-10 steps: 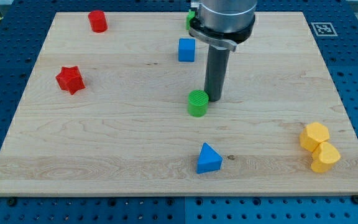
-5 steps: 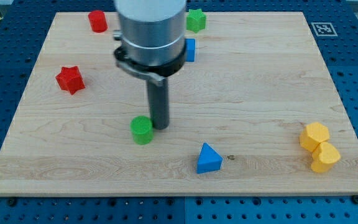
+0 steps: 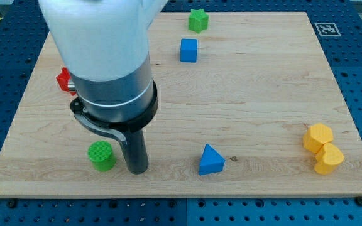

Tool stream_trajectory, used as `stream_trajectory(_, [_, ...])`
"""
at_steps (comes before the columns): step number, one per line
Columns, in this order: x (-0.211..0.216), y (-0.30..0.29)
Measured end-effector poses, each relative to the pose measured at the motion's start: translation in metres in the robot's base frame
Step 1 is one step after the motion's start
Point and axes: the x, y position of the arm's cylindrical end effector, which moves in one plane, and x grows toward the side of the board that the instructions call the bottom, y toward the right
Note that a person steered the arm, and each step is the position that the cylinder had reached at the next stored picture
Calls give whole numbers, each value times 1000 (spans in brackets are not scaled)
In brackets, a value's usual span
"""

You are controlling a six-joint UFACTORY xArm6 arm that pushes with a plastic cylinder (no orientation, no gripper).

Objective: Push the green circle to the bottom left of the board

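The green circle is a short green cylinder on the wooden board, low on the view's left, near the bottom edge. My tip rests on the board just to the right of it, a small gap apart or barely touching. The arm's big grey and white body rises above the tip and covers much of the board's left half.
A blue triangle lies right of my tip near the bottom edge. A blue cube and a green star are at the top centre. Two yellow blocks sit at the bottom right. A red star peeks out behind the arm at left.
My tip has swept down and to the left, pushing the green circle from the board's middle to the lower left. The arm now hides the red cylinder and most of the red star.
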Motion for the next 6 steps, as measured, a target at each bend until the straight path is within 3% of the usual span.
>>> stream_trajectory(6, [-19,-100])
